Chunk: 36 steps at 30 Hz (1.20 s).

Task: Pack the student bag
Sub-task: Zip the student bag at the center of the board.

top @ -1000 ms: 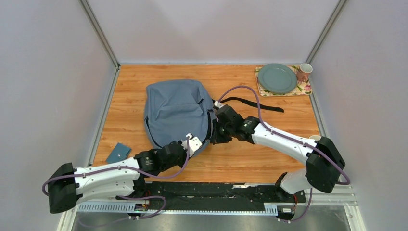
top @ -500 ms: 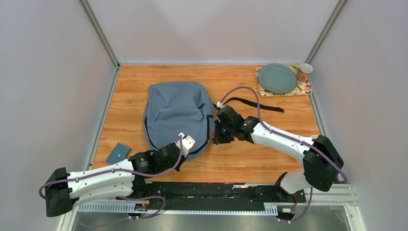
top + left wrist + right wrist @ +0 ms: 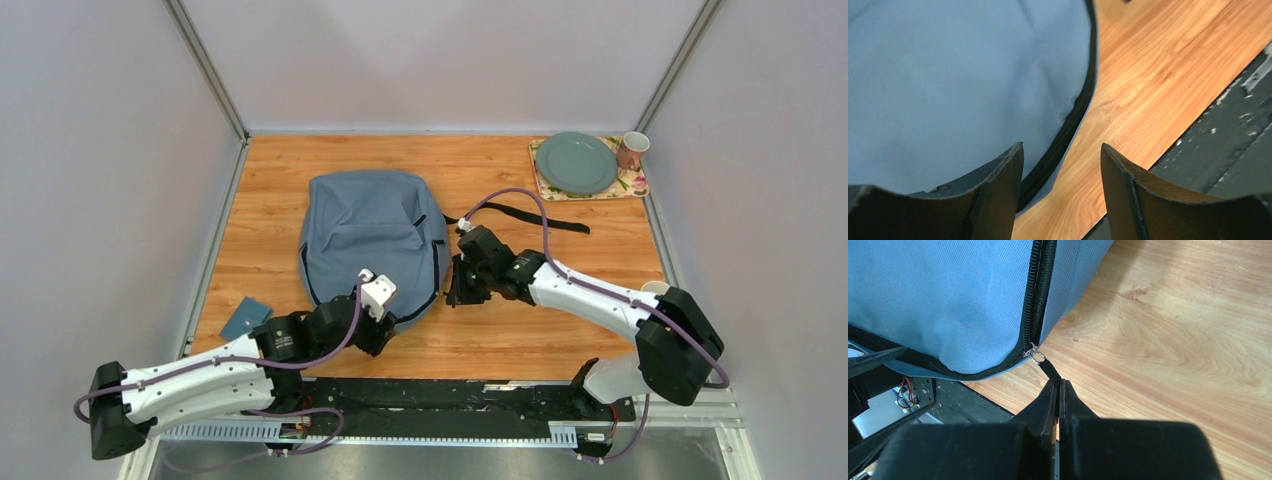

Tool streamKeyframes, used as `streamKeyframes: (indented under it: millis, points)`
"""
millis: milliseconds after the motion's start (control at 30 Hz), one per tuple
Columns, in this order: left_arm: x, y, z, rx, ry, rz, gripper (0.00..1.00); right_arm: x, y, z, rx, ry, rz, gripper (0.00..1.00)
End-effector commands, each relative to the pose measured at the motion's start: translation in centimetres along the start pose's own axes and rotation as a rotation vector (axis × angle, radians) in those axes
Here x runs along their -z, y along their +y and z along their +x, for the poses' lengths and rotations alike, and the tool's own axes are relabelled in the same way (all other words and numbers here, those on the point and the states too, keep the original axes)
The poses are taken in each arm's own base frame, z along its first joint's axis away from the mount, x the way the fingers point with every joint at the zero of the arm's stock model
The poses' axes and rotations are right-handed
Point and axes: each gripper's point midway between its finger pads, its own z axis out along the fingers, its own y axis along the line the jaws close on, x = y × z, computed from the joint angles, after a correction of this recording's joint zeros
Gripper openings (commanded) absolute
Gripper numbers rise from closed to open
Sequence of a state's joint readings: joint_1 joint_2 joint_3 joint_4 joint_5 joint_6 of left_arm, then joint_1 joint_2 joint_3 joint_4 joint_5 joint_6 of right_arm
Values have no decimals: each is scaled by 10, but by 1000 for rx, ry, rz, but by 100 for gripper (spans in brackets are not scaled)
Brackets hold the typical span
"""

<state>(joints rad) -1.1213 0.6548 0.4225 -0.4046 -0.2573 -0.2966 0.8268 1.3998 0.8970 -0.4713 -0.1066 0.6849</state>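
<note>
Right tool [image 3: 1058, 385] clamped on zip pull [image 3: 1049, 371]; student bag [image 3: 370, 225] at its 10 o'clock; left tool [image 3: 1062, 152] apart.

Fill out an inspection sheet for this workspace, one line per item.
Surface: orange-brown wooden tabletop, grain visible.
Job's things: large soft grey-blue fabric backpack lying flat, black strap trailing right.
Clutter: round green plate on floral placemat, pink mug beside it; small flat blue card at left.
Grippers: left gripper open at the backpack's near edge, empty; right gripper shut on black zip pull.
Cables: purple cable along each arm.
Surroundings: plain grey walls, black base rail.
</note>
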Motion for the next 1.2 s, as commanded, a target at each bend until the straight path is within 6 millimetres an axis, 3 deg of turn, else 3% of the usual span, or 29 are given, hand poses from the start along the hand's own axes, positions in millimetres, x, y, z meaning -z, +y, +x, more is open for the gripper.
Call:
streamKeyframes:
  millis: [0,133,200,367,600,700,733,800,833,867,1167]
  points:
    - [1,-26,-58,-33,-139,112,66,10,10,-9,-15,-47,-55,0]
    - [-10,-37,-71,-92,-125,143,68,13,16,-5,-26,-43,-101,0]
    - [-18,-39,-68,-129,-99,147,78,15,19,-6,-26,-46,-117,0]
    - [-38,-45,-56,-180,-39,164,79,24,23,-8,-19,-60,-134,0]
    - [-61,-23,-34,-196,64,24,76,29,24,-7,-18,-61,-140,0]
    - [-64,-20,-26,-184,85,3,62,30,23,-7,-17,-59,-133,0]
    - [-64,-17,-19,-181,101,-6,44,31,23,-8,-18,-65,-131,0]
    - [-62,-10,-12,-152,123,-48,23,30,22,-7,-21,-62,-127,0]
    - [-61,-8,-4,-153,144,-57,7,30,21,-8,-23,-66,-125,0]
    - [-59,-7,0,-152,153,-56,1,31,21,-9,-24,-69,-122,0]
    - [-38,-17,51,-111,250,69,0,27,16,-29,-4,-116,-46,0]
